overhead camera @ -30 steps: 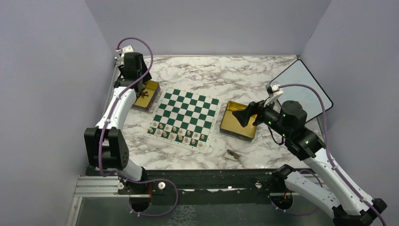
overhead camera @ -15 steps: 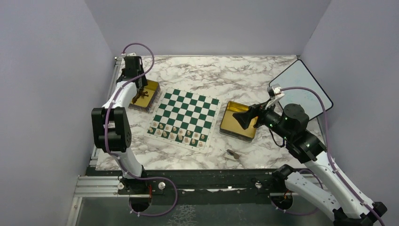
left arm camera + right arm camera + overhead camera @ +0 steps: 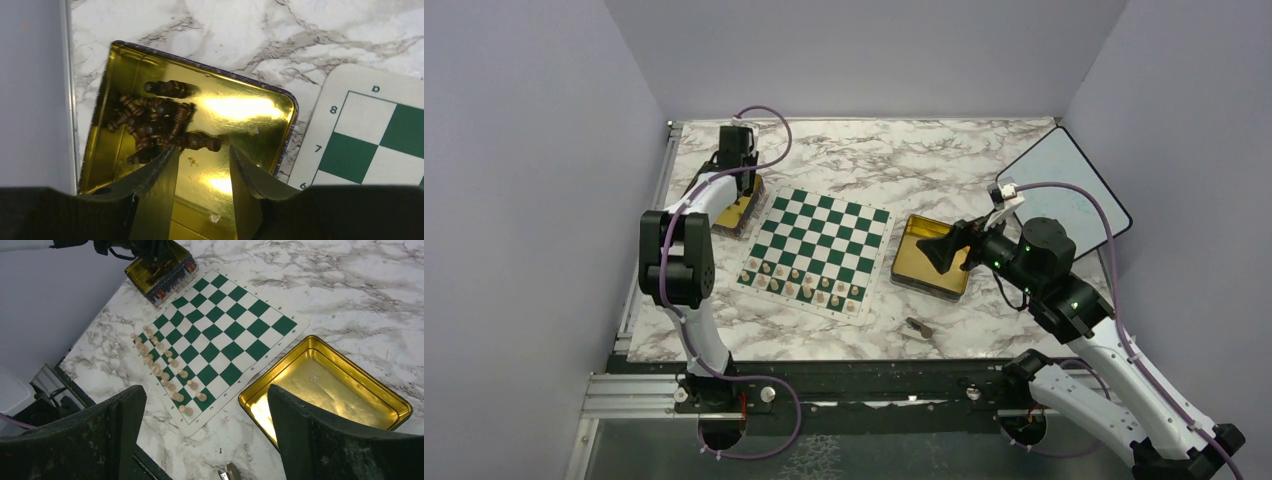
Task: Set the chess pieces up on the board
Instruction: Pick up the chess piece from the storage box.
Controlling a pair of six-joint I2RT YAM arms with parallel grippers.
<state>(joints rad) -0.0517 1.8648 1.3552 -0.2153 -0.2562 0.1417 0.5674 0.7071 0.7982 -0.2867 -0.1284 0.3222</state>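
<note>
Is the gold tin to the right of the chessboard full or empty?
Empty. In the right wrist view the gold tin shows only a bare shiny floor, with nothing lying inside.

We see a white marble tabletop (image 3: 944, 150) veined in grey-brown, closed in on three sides by plain pale lavender-grey panels — a left wall (image 3: 524, 150), a back wall (image 3: 864, 50) and a right wall (image 3: 1194, 100). At its near edge sits a dark crossbar (image 3: 874, 378) beside a silver aluminium rail (image 3: 624, 395). The light is soft and even — we find only faint shadows
</note>
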